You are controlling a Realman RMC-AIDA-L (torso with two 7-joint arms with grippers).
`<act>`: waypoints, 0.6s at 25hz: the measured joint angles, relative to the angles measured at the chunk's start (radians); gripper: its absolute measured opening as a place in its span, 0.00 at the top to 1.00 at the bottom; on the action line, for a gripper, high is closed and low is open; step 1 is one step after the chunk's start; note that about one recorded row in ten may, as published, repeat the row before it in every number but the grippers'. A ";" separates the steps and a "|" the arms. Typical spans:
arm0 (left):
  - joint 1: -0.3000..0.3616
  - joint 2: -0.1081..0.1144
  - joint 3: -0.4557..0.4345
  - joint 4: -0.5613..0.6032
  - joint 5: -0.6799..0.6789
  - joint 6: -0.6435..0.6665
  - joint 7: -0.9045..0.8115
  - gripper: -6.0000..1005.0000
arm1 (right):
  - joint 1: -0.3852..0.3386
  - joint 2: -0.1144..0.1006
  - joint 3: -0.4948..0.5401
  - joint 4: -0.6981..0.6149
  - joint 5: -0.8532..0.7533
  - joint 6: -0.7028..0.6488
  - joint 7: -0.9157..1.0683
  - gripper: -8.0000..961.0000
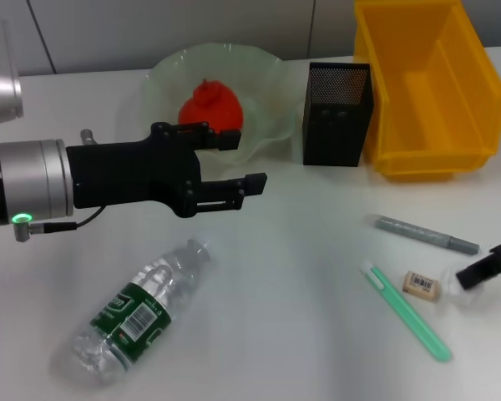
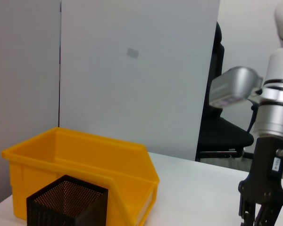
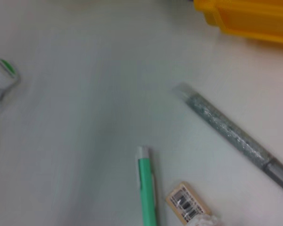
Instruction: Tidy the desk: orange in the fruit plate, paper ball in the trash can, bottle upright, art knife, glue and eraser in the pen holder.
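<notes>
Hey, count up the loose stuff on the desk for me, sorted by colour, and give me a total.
Red-orange: 1, the orange in the fruit plate
Pale green: 1, the fruit plate
Black: 1, pen holder
Yellow: 1, trash can
Clear: 1, bottle
Grey: 1, glitter stick
Mint green: 1, slim knife
Beige: 1, eraser
White: 1, paper ball
Total: 9

eraser (image 3: 186, 207), green pen (image 3: 146, 185), glitter tube (image 3: 233, 133)

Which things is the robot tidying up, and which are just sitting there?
For the job: orange, fruit plate, bottle, paper ball, eraser, pen holder, trash can, green knife, grey glue stick.

Just there: office chair, wall panel.
</notes>
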State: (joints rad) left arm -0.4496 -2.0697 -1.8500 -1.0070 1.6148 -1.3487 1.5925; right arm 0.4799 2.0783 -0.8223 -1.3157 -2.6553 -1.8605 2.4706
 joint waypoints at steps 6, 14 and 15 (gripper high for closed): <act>-0.004 0.000 0.000 0.003 -0.003 0.002 -0.004 0.28 | -0.014 -0.005 0.024 -0.124 0.029 -0.025 0.011 0.71; -0.009 0.000 0.000 0.005 -0.004 0.002 -0.006 0.28 | 0.053 -0.053 0.130 -0.176 0.030 0.001 0.012 0.71; -0.008 0.000 0.000 0.005 -0.006 0.002 -0.006 0.28 | 0.061 -0.058 0.138 -0.175 0.029 0.011 0.011 0.71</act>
State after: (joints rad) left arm -0.4579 -2.0693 -1.8501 -1.0019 1.6092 -1.3467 1.5865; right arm 0.5406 2.0204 -0.6840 -1.4903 -2.6262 -1.8496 2.4815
